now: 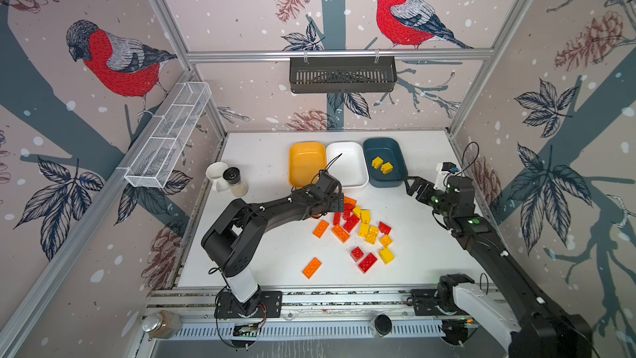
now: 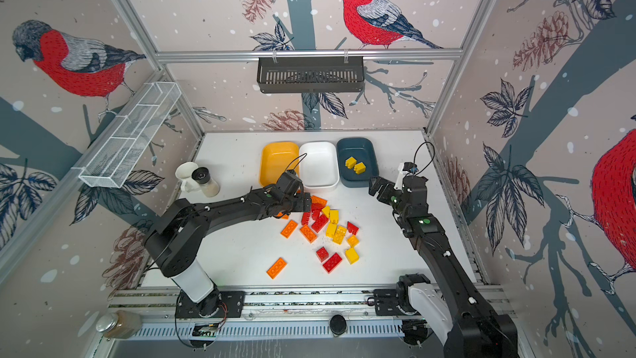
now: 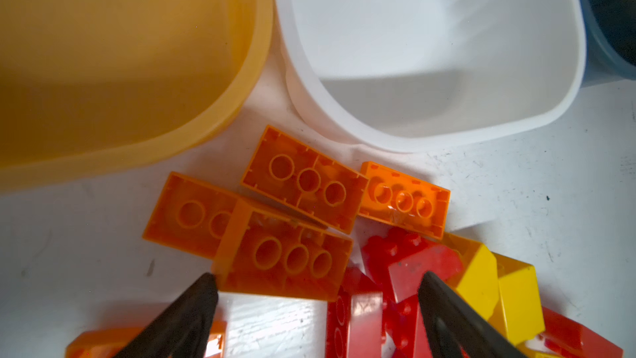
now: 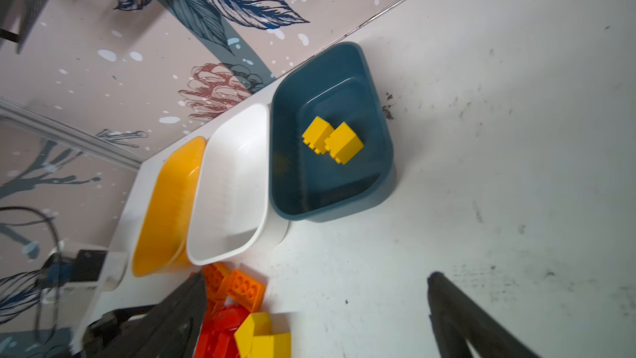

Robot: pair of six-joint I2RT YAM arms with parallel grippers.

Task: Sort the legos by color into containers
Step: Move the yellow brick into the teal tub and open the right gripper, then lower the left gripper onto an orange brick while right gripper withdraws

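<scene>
Three containers stand in a row at the back: a yellow-orange tub (image 1: pixel 307 153), a white tub (image 1: pixel 347 163) and a dark teal tub (image 1: pixel 383 146). Two yellow legos (image 1: pixel 382 165) lie in the teal one. A pile of red, orange and yellow legos (image 1: pixel 358 229) lies mid-table, with a lone orange plate (image 1: pixel 312 267) nearer the front. My left gripper (image 3: pixel 318 280) hangs open over the pile's back edge. An upside-down orange brick (image 3: pixel 285 260) touches one fingertip (image 3: pixel 206 282). My right gripper (image 4: pixel 315 278) is open and empty beside the teal tub's front corner (image 4: pixel 330 208).
A white mug (image 1: pixel 215 173) and a shaker (image 1: pixel 235 180) stand at the back left. A wire mesh basket (image 1: pixel 168 136) hangs on the left wall and a black slotted basket (image 1: pixel 342 74) on the back rail. A jar (image 1: pixel 161 323) sits on the front rail.
</scene>
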